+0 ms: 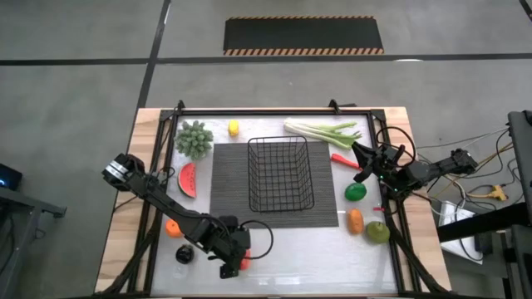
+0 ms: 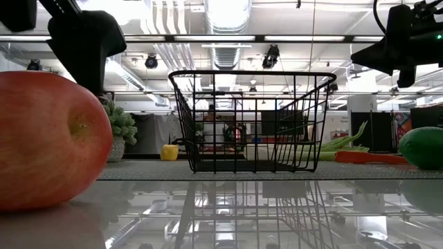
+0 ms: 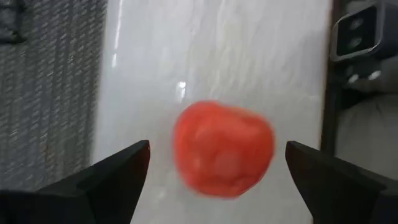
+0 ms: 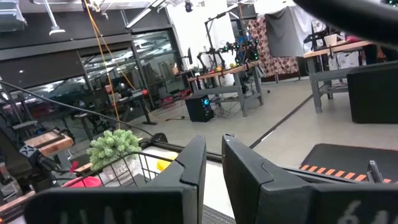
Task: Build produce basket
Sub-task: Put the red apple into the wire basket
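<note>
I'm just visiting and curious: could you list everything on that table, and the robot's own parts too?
Basket: one, black wire, empty, mid-table on the mat.
Mat: one, dark ribbed, under the basket.
Red apple: one, near edge, below the left gripper's fingers, on the table.
Watermelon slice: one, red, left of the mat.
Leafy green bunch: one, far left.
Yellow piece: one, far side.
Leek: one, white-green, far right.
Red chili: one, right of the basket.
Green round piece: one, right side.
Orange pieces: two, right, left.
Green pear: one, right.
Dark piece: one, near left.
Left gripper: open, above the apple.
Right gripper: shut, above the chili.
</note>
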{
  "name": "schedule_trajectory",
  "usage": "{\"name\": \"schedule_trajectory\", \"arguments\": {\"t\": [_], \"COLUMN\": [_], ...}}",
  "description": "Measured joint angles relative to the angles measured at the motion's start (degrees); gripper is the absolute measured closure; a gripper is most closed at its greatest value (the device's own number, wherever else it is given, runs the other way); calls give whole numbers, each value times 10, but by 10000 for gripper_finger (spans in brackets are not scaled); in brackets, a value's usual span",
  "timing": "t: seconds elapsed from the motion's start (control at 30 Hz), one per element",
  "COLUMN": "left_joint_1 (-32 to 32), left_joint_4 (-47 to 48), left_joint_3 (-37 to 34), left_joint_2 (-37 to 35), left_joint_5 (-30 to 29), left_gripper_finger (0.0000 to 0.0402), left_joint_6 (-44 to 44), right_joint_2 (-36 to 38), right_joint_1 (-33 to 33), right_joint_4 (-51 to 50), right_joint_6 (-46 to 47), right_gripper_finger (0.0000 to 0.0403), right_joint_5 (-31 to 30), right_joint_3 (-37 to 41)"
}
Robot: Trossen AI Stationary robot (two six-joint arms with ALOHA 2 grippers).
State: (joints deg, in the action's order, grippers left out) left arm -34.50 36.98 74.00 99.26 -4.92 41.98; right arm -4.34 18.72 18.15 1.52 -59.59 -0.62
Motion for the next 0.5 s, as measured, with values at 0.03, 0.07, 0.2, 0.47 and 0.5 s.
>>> {"name": "schedule_trajectory", "arguments": {"t": [0.03,0.07,0.2,0.47,0.5], "left_joint_1": [-1,-3,-11,-13,-13], "left_joint_4": [-15,-23,-45,-56,-58], "left_joint_3": [-5,-13,-35,-42,-45], "left_joint_2": [0,0,0,0,0], "left_joint_5": [0,3,7,-9,-14], "left_gripper_finger": [44,43,43,43,43], "left_joint_6": [5,13,32,1,-4], "right_joint_2": [0,0,0,0,0], "right_joint_1": [0,0,0,0,0], "right_joint_4": [0,0,-1,-3,-3], "right_joint_6": [0,0,0,4,6], "right_gripper_finger": [360,360,360,360,360], "right_joint_5": [0,0,0,0,0], "right_joint_3": [0,0,0,0,0]}}
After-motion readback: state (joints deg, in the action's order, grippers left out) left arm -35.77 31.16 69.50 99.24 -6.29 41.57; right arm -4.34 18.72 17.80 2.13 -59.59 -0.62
